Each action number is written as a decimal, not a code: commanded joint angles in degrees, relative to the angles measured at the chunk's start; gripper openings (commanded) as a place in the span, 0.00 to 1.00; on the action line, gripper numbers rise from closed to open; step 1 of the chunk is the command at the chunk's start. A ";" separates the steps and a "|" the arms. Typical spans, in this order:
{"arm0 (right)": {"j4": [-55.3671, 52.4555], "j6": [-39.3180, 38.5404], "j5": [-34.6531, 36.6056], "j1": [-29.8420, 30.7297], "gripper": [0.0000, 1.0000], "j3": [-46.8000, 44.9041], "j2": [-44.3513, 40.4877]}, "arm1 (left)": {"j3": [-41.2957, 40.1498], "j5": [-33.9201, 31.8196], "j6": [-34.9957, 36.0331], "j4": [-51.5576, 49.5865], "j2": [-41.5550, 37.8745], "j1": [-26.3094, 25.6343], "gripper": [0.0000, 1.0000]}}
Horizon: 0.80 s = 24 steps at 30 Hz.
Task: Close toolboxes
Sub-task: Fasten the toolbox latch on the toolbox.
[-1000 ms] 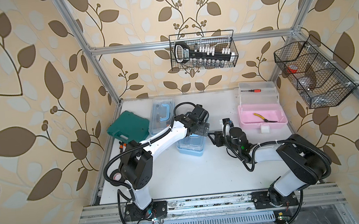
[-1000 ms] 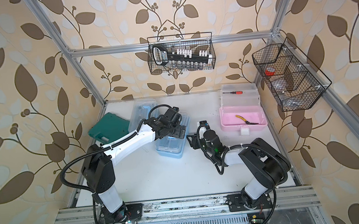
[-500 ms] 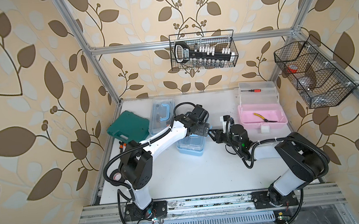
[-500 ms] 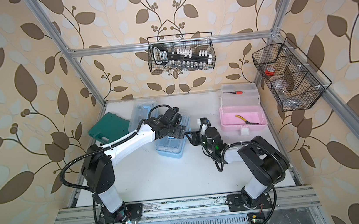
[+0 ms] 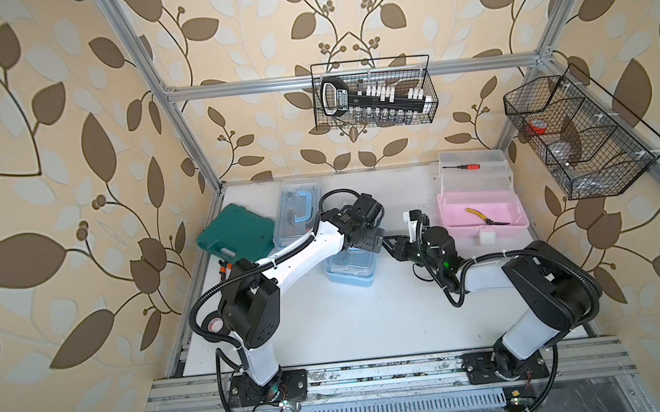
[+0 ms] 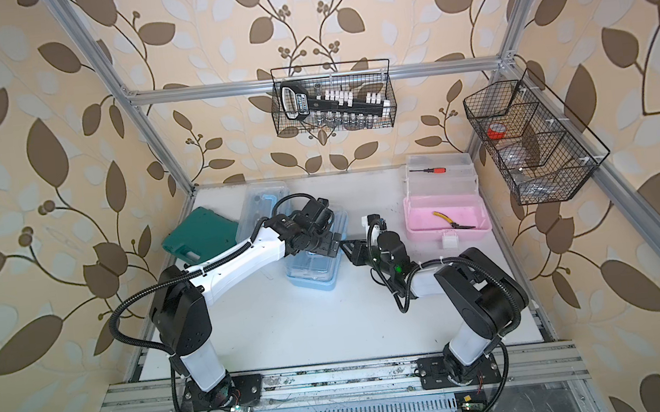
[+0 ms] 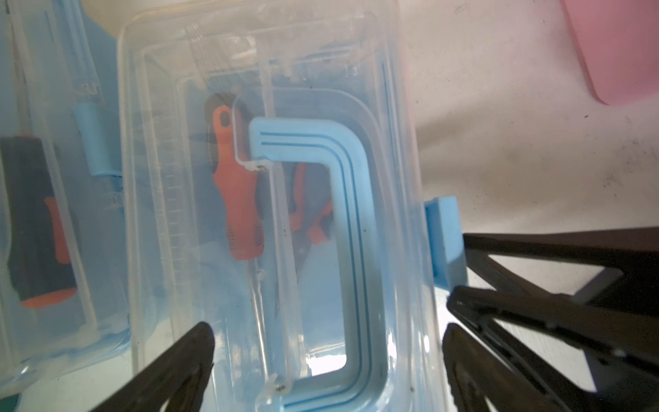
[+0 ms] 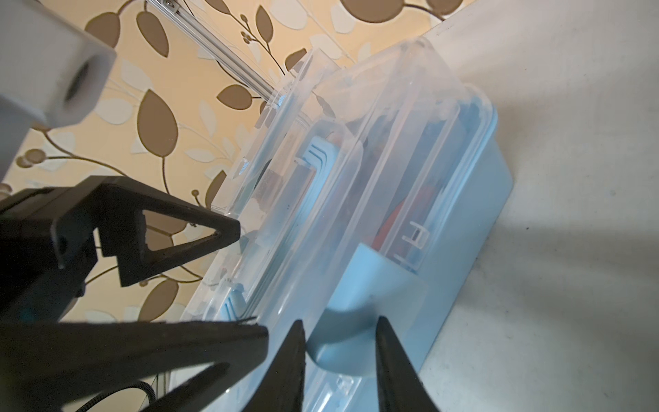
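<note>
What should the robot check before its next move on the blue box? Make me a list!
1. Near blue toolbox folded shut: ok.
2. Left gripper open above it: ok.
3. Right gripper straddling the blue latch: ok.
4. Latch snapped down: cannot tell.
5. Pink toolbox closed: not ok, gaping open.

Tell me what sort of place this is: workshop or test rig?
Probably a robot test cell, not a workshop: aluminium frame lined with wallpaper, left arm and right arm bolted to a front rail, and a tool basket hung on the back wall.
</note>
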 commanded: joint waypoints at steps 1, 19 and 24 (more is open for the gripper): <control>1.37 1.31 -2.18 -0.36 0.30 1.58 1.04 | 1.89 0.52 0.40 -5.20 -0.55 0.86 0.99; 2.26 4.35 -6.23 -2.80 0.38 3.70 2.84 | 2.46 0.17 1.11 -4.42 -2.01 4.02 0.99; 2.85 4.86 -7.70 -2.78 0.26 4.34 4.71 | 3.42 0.14 1.51 -4.47 -2.11 4.10 0.99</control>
